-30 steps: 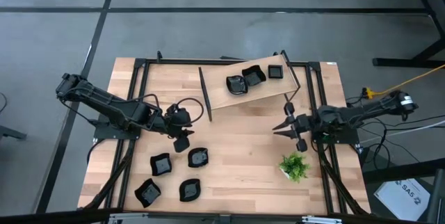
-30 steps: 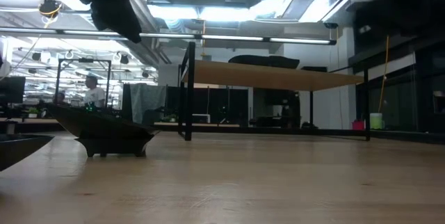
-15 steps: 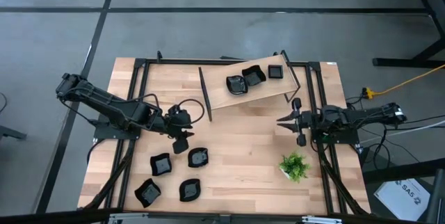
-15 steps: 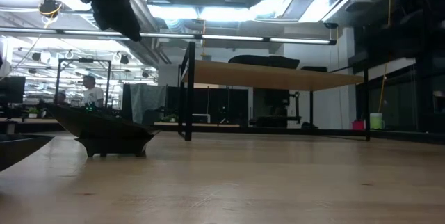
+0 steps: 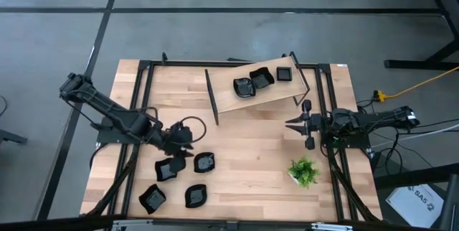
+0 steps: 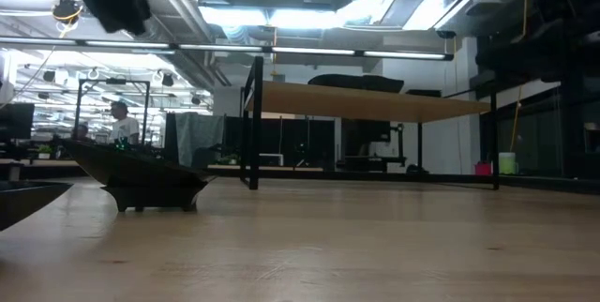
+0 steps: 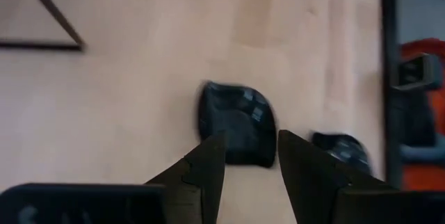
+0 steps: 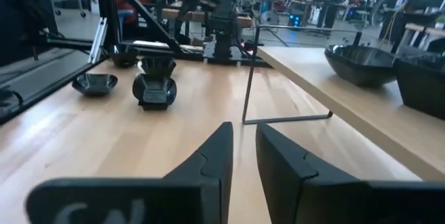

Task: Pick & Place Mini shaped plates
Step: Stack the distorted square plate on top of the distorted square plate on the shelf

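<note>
Several mini shaped plates, glossy black, rest on their bases on the wooden table (image 5: 251, 138) near its front left: one plate (image 5: 204, 162), a second plate (image 5: 166, 168), a third plate (image 5: 152, 198) and one more. Three other plates (image 5: 244, 86) stand on a raised wooden shelf (image 5: 229, 103) at the back. My left gripper (image 5: 185, 147) hangs open above and just short of the first plate (image 7: 236, 123), whose near rim shows between the finger ends in the left wrist view. My right gripper (image 5: 290, 124) stays level at the right, slightly open, holding nothing.
A small green potted plant (image 5: 303, 171) stands at the front right, below my right gripper. The shelf's thin black wire legs (image 8: 249, 78) reach down to the table. A black metal frame runs along the table's left and right sides. Bare wood lies in the middle.
My left gripper has swung toward the table's near edge, closer over the plates at the front left, staying open. My right arm folded lower at the right edge early on and has kept still since. No plate has moved.
</note>
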